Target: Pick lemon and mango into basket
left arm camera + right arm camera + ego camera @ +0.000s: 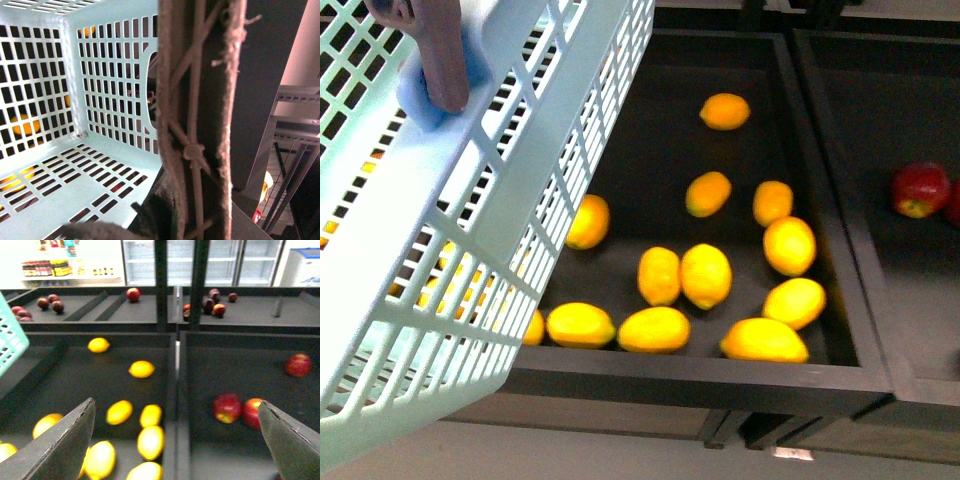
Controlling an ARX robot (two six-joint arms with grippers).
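Observation:
The teal basket (420, 200) hangs tilted at the left, over the near left corner of a dark bin (650, 375). In the left wrist view my left gripper (172, 210) is shut on the basket's teal rim, with the empty slotted floor (125, 161) behind it. Several lemons (705, 275) lie loose in the bin. I cannot make out the mango among them. My right gripper (177, 440) is open and empty, hovering above the divider between the lemons (150, 441) and the apple bin.
Red apples (227, 406) lie in the bin to the right (920, 188). More dark bins with red fruit (132, 294) sit behind, divided by black posts (160, 285). The basket's edge (10, 340) shows in the right wrist view.

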